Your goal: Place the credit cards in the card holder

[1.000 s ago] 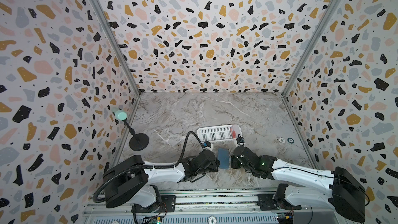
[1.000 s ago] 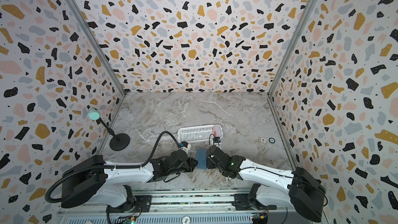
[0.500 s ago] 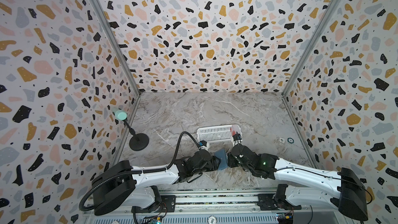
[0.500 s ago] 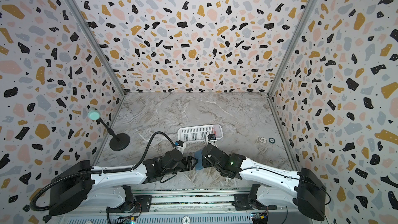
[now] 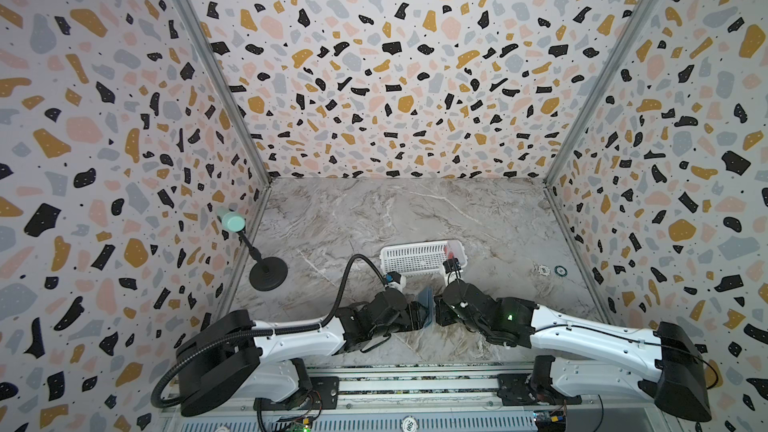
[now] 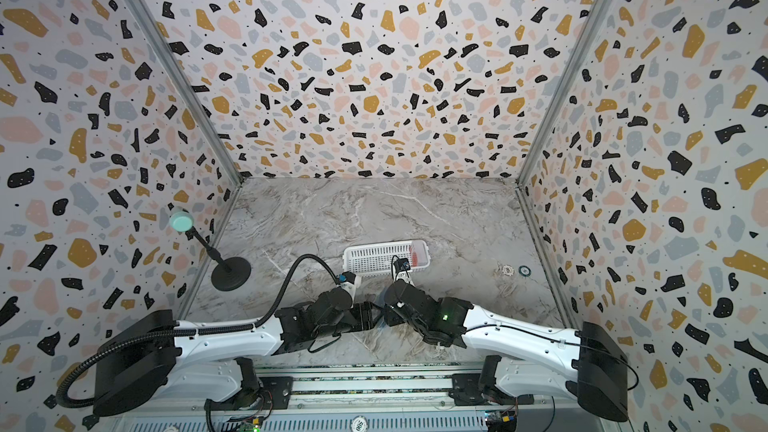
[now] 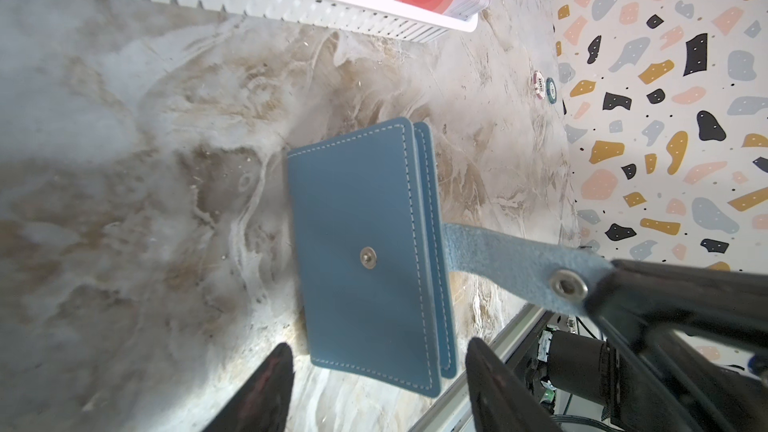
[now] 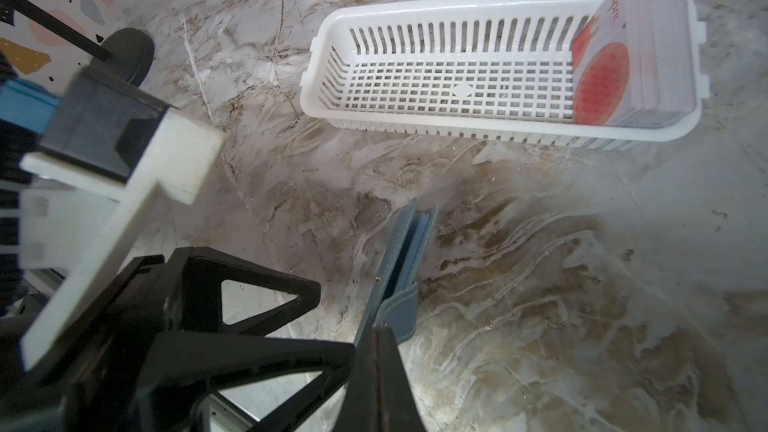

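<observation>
The right gripper [image 7: 602,284] pinches the snap tab [image 7: 498,255] of the card holder [image 7: 357,218]. The left gripper [image 7: 378,351], jaws wide, straddles its edge and would best clamp one cover before any pull.

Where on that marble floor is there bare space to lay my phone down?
Widest: the marble from the white basket back to the rear wall. Also bare: between the black stand and the basket, and between the basket and the two chips. Crowded: front centre, where the left pincer straddles the card holder and the right pincer pinches its tab.
</observation>
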Motion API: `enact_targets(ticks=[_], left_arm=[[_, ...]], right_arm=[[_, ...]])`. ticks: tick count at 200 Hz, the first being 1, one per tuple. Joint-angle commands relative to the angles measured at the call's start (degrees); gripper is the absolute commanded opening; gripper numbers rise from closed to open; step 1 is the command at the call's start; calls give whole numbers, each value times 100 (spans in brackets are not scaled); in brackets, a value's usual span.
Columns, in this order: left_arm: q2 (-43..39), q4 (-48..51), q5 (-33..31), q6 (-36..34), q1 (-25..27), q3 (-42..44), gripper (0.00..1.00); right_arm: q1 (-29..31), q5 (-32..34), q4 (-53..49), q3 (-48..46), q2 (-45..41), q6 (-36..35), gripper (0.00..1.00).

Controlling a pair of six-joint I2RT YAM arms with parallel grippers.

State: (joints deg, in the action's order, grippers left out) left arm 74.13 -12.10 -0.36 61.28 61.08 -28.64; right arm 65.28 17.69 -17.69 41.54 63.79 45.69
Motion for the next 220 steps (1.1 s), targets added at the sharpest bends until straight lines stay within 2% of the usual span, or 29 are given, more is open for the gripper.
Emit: enact_targets(ticks=[1,220], left_arm=[[64,-188,55,-81,-35,63,67],[422,-12,123,-397,-35,-281,77]], right_arm=[[38,138,-140,232,-25,-85,3],[41,189,-169,179,19,-55,3]])
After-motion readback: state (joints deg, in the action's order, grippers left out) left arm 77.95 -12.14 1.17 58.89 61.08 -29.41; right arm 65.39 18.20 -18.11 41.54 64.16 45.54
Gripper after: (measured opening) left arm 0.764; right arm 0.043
